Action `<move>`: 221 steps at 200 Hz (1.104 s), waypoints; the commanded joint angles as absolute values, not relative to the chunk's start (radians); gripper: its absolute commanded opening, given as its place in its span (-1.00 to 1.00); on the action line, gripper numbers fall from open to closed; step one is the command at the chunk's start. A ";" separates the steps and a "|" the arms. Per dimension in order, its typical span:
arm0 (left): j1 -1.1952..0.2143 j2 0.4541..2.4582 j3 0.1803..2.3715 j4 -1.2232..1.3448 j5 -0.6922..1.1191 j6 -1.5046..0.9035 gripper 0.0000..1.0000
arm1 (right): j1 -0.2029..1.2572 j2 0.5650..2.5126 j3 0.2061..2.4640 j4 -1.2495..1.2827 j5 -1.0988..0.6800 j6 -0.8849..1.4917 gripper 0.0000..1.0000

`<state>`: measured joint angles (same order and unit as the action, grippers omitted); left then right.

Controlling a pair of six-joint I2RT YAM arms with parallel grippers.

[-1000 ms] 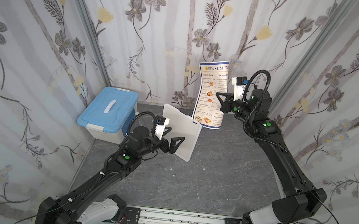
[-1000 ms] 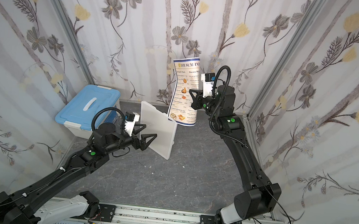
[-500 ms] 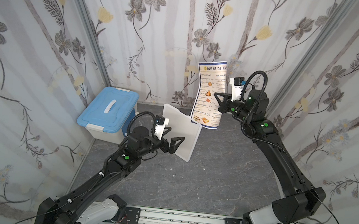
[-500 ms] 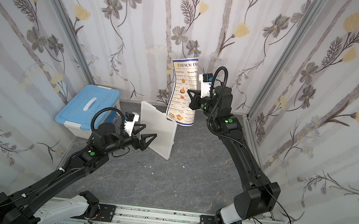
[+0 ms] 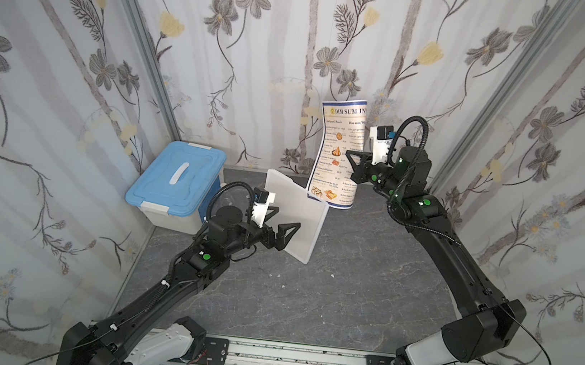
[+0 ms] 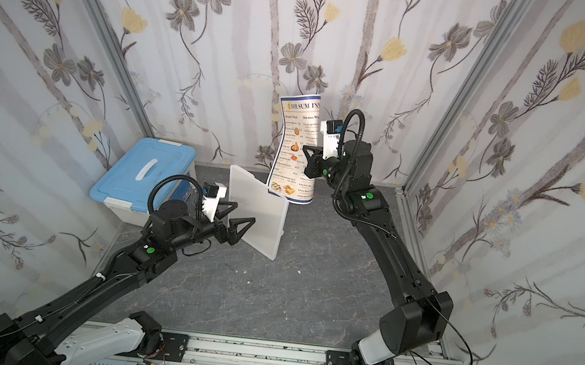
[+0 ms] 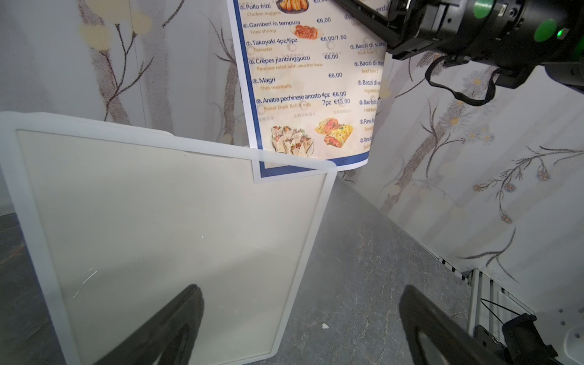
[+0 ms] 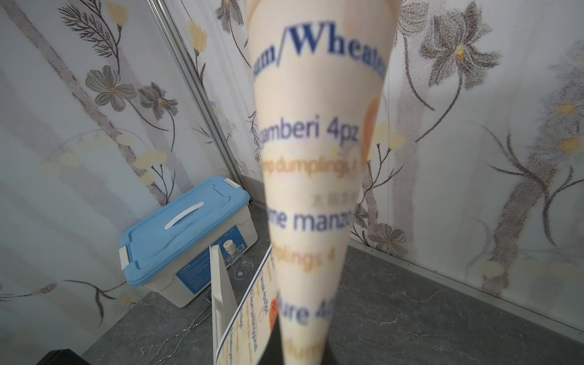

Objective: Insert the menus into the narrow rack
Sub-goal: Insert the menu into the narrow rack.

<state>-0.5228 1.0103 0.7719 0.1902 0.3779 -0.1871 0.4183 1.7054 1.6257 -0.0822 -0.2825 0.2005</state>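
The right hand (image 5: 354,166) is clamped on one side edge of the menu (image 5: 336,147), holding it upright at centre frame. Its lower corner shows through the top corner of the rack (image 7: 164,221); whether it is inside the slot is unclear. I would lower it slowly, flattening the curl, while the wide-open left hand (image 5: 286,218) in front of the rack steadies it.

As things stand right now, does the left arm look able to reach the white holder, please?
Probably yes. The left gripper is open right beside the holder, with nothing between them. The menu, in the right gripper, only meets the holder's top corner.
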 commanded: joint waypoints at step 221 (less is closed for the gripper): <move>-0.284 1.495 1.463 0.023 0.834 -0.099 0.97 | 0.466 1.717 1.540 0.080 -0.208 0.204 -0.91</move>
